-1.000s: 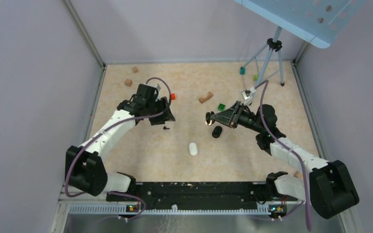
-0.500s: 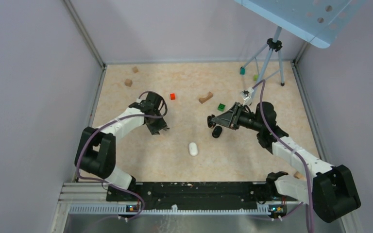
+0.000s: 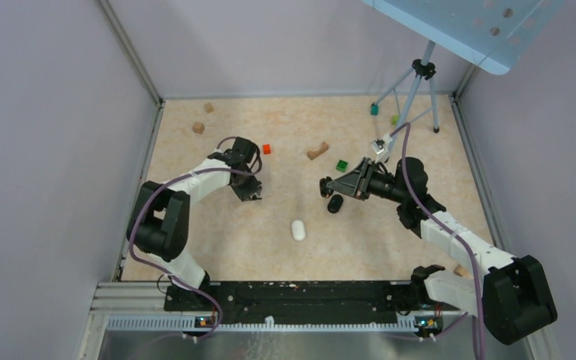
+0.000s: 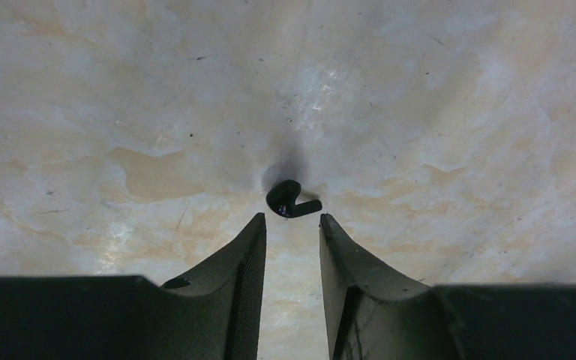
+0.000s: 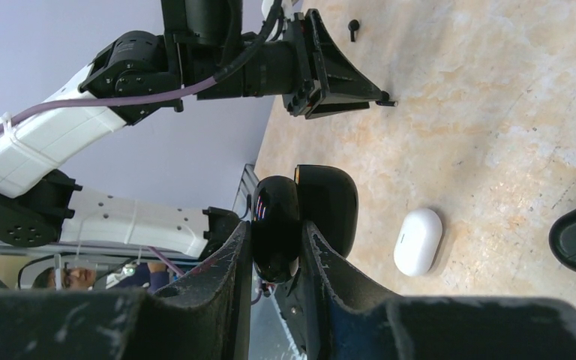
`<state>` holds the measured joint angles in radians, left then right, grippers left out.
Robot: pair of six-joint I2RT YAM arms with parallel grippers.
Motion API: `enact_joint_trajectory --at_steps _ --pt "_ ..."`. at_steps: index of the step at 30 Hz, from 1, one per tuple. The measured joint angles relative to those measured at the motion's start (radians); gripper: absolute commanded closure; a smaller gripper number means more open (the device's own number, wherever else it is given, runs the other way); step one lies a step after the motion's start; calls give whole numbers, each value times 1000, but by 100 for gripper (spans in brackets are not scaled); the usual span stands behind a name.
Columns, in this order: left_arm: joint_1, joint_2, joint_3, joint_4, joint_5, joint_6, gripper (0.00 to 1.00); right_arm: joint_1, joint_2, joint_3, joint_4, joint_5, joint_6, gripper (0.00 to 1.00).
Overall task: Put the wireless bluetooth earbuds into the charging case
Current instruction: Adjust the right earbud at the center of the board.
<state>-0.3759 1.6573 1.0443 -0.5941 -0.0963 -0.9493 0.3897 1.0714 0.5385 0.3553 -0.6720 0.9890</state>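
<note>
Marbled tabletop (image 4: pixel 120 112): left jaws parted behind curved black earbud (image 4: pixel 291 199); right jaws clamp glossy case (image 5: pixel 322 206).

Glossy black earbud (image 4: pixel 292 199), smooth marbled table (image 4: pixel 120 90)

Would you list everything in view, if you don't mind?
earbuds: 2, black, one just ahead of left gripper, one farther off
black case: 1, black, open, in right gripper
black oval: 1, black, beside right gripper
white case: 1, white, centre
brown blocks: 3, brown, far side
red block: 1, red, beyond left gripper
green block: 1, green, beyond right gripper
teal block: 1, teal, by tripod
lime block: 1, lime, by tripod
tripod: 1, grey, far right
left gripper: 1, black, open
right gripper: 1, black, shut on black case
</note>
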Motion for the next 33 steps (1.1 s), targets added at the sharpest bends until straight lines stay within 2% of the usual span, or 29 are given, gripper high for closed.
enact_joint_trajectory --at_steps 4,6,18,24,26,30,33 --pt "0 19 28 2 -15 -4 68 0 0 0 0 -3 0 100" --pt "0 30 40 2 -25 -4 74 0 0 0 0 -3 0 100" --pt "0 76 48 -3 -24 -11 78 0 0 -2 3 -4 6 100" --pt "0 87 55 -4 -23 -13 85 0 0 -2 3 -7 6 100" --pt "0 94 55 -6 -16 -12 83 0 0 -2 3 -7 6 100" --pt "-4 100 55 -6 -9 -2 69 0 0 -2 3 -7 6 100" --pt "-7 98 55 -4 -5 13 67 0 0 -2 3 -7 6 100"
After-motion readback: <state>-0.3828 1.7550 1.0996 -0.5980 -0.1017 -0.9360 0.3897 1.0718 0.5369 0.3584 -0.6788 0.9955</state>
